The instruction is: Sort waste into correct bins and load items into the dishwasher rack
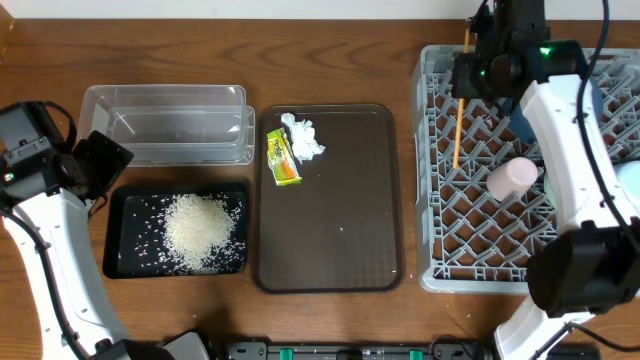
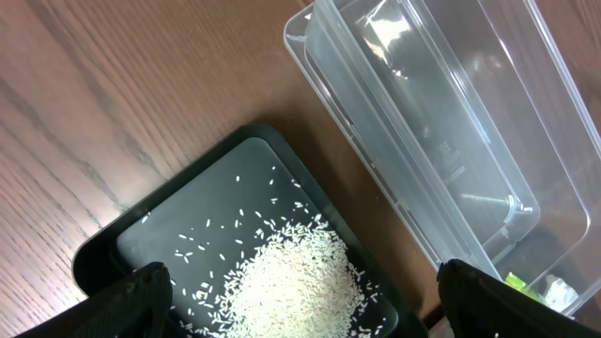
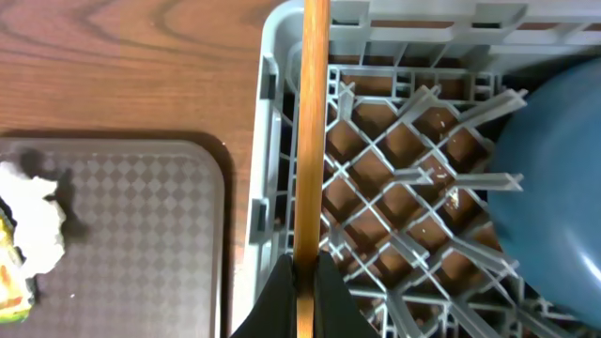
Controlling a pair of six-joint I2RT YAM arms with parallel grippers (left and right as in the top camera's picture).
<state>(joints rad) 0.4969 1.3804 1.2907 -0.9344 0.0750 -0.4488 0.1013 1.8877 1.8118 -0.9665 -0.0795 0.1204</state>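
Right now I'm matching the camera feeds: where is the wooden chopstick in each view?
Overhead: chopstick at top right, over the left side of the dishwasher rack.
Left wrist: not in it.
Right wrist: vertical at centre, in the right gripper.
Shared landmark: the rack's grey left wall.

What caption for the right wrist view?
Right gripper pinches the wooden chopstick at the edge of the grey rack, blue bowl alongside.

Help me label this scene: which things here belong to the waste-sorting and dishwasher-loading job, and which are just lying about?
Job: rice, tissue, snack wrapper, clear tub, black tray, dishwasher rack, chopstick, pink cup, blue bowl.

Lying about: brown serving tray, merely holding tissue and wrapper.
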